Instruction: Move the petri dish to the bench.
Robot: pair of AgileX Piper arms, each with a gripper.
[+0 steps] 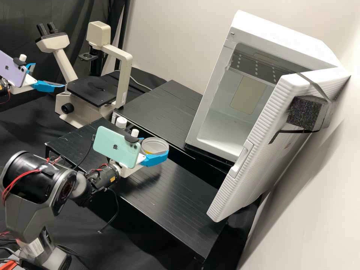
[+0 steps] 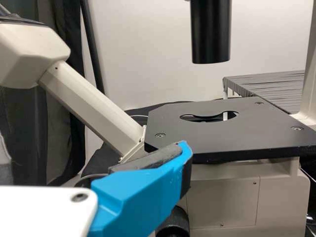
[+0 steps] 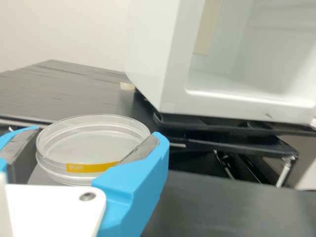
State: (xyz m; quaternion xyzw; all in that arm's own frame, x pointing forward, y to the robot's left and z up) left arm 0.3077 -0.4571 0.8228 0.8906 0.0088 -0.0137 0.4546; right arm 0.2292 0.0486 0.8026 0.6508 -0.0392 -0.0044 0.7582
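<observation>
High view: right gripper (image 1: 154, 147) is holding the petri dish (image 1: 155, 143) above the lower black platform (image 1: 180, 202). Risk: releasing too high, dish dropping. Left gripper (image 1: 48, 75) is standing wide open by the microscope (image 1: 125, 75).

Left wrist view: it's facing the stage (image 2: 256, 131); a careless swing risks bumping that.

Right wrist view: pads (image 3: 143, 150) are pinching the dish's sides; uneven squeeze risks tipping or slipping.
</observation>
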